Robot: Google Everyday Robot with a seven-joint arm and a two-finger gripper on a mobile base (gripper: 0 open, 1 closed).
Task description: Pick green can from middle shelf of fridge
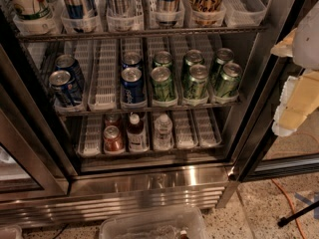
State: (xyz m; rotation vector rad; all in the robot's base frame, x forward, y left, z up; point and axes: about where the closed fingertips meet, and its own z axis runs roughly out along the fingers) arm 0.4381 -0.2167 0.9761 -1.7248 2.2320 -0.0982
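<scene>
Since the gripper [294, 103] hangs outside the fridge [149, 188], off the right side of the opening and roughly level with the middle shelf [104, 110], this reads as the approach step: nothing grasped, no can touched. Gripper state: spread wide open (it sits half cut off at the picture's edge).

Green cans [163, 83] fill the three right-hand lanes of the middle shelf, two deep. Likely target is the front green can [228, 79] in the rightmost lane, nearest the gripper. The neighbour can [195, 81] stands just beside it, and the blue cans [132, 83] sit further left.

The next move calls for a swing left past the right-hand frame [259, 83], then lining up on that lane and going in level at the can's body.

Clearance:
- The upper shelf [149, 33] sits close above the can tops, so a top-down grasp looks unworkable. Front entry only.
- The fridge wall is near the rightmost can, so that side is tight.
- The tray lip holds the can bases. Probably lift slightly before pulling out.
- The floor in front is open, but the clear bin [154, 225] and orange cable [286, 203] lie low near the base.
</scene>
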